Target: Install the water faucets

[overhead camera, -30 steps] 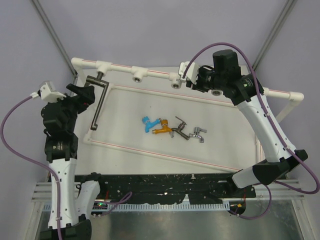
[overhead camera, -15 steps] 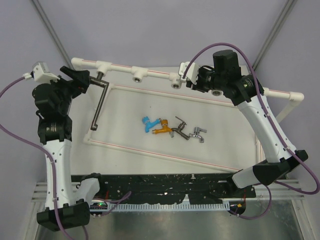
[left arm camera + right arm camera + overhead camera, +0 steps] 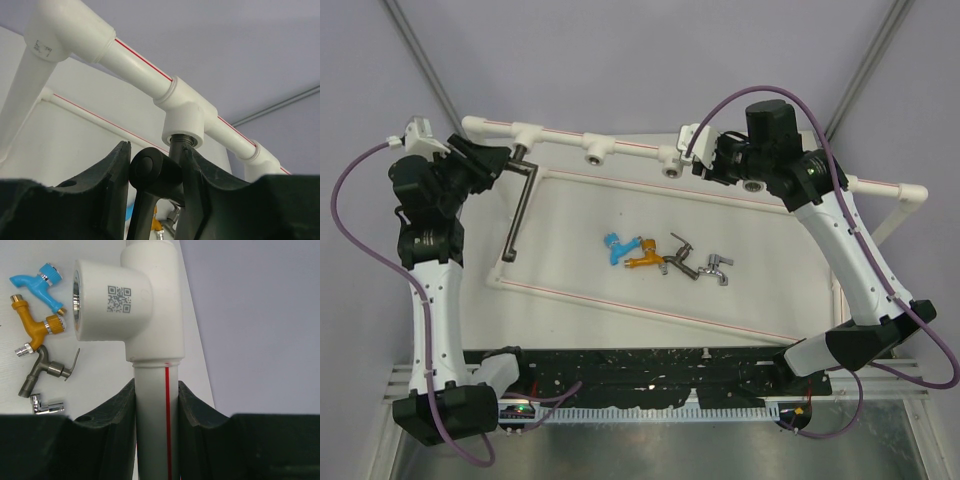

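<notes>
The left jaws are closed on the head of the big dark-grey long-armed faucet (image 3: 155, 172) in the white pipe socket (image 3: 184, 120) at the far left corner of the table (image 3: 770, 245), so turn it slowly and straight while the right jaws squeeze the white pipe (image 3: 152, 405)

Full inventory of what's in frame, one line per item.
white plastic pipe frame: 1, white with red stripes, on white table
round brass-lined sockets: 3 visible empty, back pipe
large dark-grey faucet with long straight arm: 1, in leftmost socket
small blue plastic tap: 1, table centre
small orange tap: 1, beside blue
small dark metal tap: 1, right of orange
small shiny chrome tap: 1, rightmost
left gripper: black, gripping dark-grey faucet
right gripper: black, clamping back pipe
</notes>
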